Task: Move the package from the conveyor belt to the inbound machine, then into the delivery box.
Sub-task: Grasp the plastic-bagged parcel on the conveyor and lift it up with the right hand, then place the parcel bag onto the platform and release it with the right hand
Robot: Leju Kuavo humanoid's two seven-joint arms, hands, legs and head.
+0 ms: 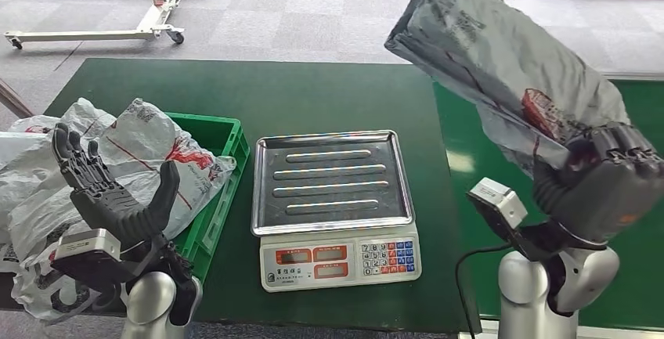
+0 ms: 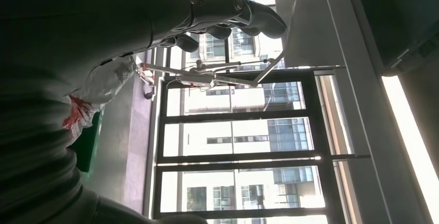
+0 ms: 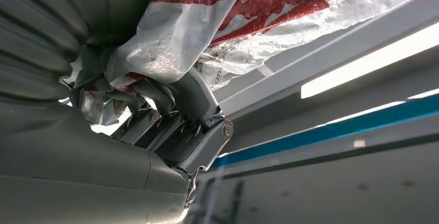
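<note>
Our right robot hand (image 1: 607, 186) is clamped on the lower end of a grey crumpled plastic mailer package with red print (image 1: 501, 57), holding it tilted in the air above the green conveyor belt (image 1: 470, 151), to the right of the silver-trayed electronic scale (image 1: 333, 198). In the right wrist view we see its fingers (image 3: 155, 97) curled into the plastic. Our left robot hand (image 1: 110, 190) hovers with fingers apart and empty over the white bagged parcels (image 1: 149, 151) in the green plastic crate (image 1: 223, 171) on the dark green bench (image 1: 313, 92).
</note>
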